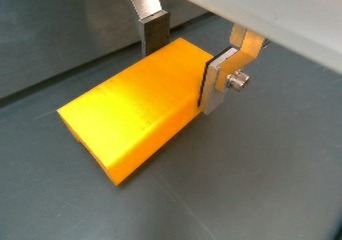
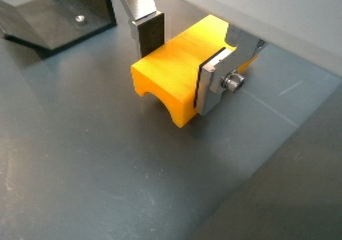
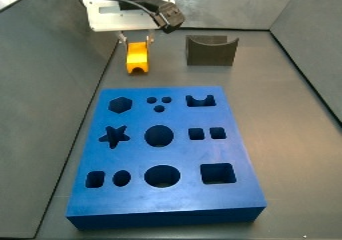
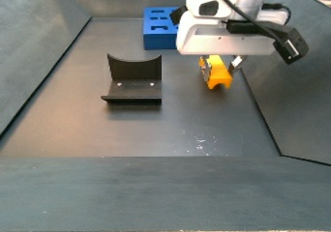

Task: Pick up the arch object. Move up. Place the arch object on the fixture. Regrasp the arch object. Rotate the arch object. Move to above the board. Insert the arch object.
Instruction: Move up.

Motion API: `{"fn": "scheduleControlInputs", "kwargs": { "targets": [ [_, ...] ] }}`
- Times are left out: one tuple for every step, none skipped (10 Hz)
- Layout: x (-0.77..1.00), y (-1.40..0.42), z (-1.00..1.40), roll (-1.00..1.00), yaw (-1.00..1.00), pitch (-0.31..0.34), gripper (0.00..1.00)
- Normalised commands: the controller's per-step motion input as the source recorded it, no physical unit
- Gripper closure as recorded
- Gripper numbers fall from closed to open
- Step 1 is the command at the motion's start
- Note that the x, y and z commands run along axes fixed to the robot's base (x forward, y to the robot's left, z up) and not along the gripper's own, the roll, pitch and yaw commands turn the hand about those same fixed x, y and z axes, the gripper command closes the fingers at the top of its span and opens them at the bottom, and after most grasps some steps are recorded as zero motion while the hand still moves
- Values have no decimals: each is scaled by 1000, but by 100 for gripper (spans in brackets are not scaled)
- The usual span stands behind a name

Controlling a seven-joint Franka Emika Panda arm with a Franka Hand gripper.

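Fingers (image 2: 214,82) of my hand (image 2: 181,52) sit on either side of the arch object (image 2: 177,72), the silver plates pressed against its two flat faces, so I read the hand as closed on the piece with only the block's width between the plates. In both wrist views the yellow-orange block fills the gap between the pads. In a wrist view the arch notch shows at the block's free end, facing away from the hand and down toward the dark floor. In a wrist view the arch object (image 1: 139,106) shows as a smooth sloping orange slab running out from between the fingers (image 1: 218,79), with the hand (image 1: 185,54) at its far end.

From a side view I see the hand (image 3: 138,41) low over the worktop (image 3: 54,94), just behind the far edge of the board (image 3: 167,149), with the arch object (image 3: 138,57) hanging below it. I cannot tell whether the block's lower end touches the floor or rides just clear of it. The fixture (image 3: 210,51) stands beside the piece, apart from it and not touching.

In a side view the hand (image 4: 223,62) and the arch object (image 4: 220,73) are next to the fixture (image 4: 132,81), with the board (image 4: 159,28) farther back. In a wrist view the fixture (image 2: 56,16) shows at the frame's corner, well clear of the block
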Motion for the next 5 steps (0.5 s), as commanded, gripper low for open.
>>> {"fn": "scheduleControlInputs", "kwargs": {
  "targets": [
    [-8,24,745,8,-6,14,100],
    [-13,18,632,15,-13,24,100],
    [-17,18,537,22,-16,35,100],
    [-19,16,403,32,-19,42,100],
    [-21,14,335,37,-19,42,100]
  ]
}}
